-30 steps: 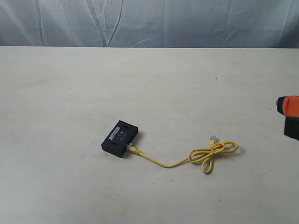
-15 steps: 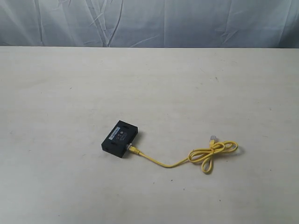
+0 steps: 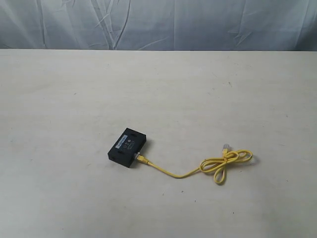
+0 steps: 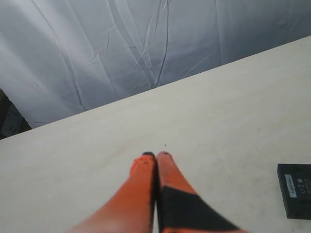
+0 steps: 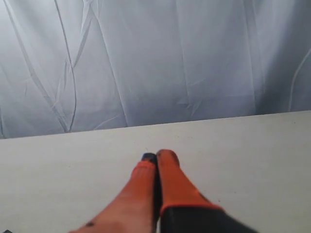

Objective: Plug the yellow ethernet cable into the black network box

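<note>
The black network box [image 3: 127, 147] lies flat on the table, left of centre in the exterior view; it also shows at the edge of the left wrist view [image 4: 295, 190]. The yellow ethernet cable [image 3: 218, 163] runs from a plug seated against the box's near corner [image 3: 140, 158] to a bow-like loop on the right, ending in a clear plug [image 3: 225, 147]. Neither arm appears in the exterior view. My left gripper [image 4: 156, 155] is shut and empty, hovering over bare table away from the box. My right gripper [image 5: 157, 156] is shut and empty too, over bare table.
The pale table [image 3: 64, 99] stretches back to a wrinkled grey-blue cloth backdrop [image 3: 158, 25]. A dark gap shows beside the cloth in the left wrist view [image 4: 7, 121].
The right gripper, seen at the right edge of the exterior view one second ago, has moved out of that view. Box and cable have not moved.
</note>
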Motion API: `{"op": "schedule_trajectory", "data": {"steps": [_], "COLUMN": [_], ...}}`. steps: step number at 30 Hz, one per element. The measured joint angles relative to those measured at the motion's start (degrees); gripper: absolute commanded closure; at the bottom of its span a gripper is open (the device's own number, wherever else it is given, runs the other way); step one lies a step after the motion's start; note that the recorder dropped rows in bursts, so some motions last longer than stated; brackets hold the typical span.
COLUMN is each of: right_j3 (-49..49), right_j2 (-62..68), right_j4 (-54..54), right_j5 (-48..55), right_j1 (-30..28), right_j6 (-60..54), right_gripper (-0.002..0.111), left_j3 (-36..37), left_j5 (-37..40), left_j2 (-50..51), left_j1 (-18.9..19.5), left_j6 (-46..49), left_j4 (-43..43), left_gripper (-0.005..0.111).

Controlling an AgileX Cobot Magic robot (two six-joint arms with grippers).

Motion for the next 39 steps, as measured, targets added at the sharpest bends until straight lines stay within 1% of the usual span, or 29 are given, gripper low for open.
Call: {"op": "schedule_trajectory", "data": {"steps": [6,13,20,25,32,39], "right_j3": [2.6,5.7,14.3,20.5,26.6,28.1], "right_j2": [-1.1,-1.6,-7.5,-9.4,-9.5,-9.5], "right_j4": [-0.7,-0.8,-0.8,-0.1,0.3,0.3], "right_j5": [0.0,0.0,-0.7,-5.9,-7.6,-9.7], "right_j1": [0.0,0.0,0.0,0.0,0.0,0.0], "right_j6": [-4.2,-5.3,-5.4,-5.4,-5.4,-5.4], "right_gripper": [0.109,0.109,0.109,0.109,0.109,0.109], "left_j3": [0.0,0.0,0.0,0.0,0.0,0.0], "left_j5": [0.1,0.1,0.1,0.1,0.1,0.1], "left_j2": [0.0,0.0,0.0,0.0,0.0,0.0], "left_j1": [0.0,0.0,0.0,0.0,0.0,0.0], "left_j6": [0.0,0.0,0.0,0.0,0.0,0.0], "left_j4": [0.0,0.0,0.0,0.0,0.0,0.0], "left_gripper": [0.107,0.107,0.107,0.107,0.107,0.107]}}
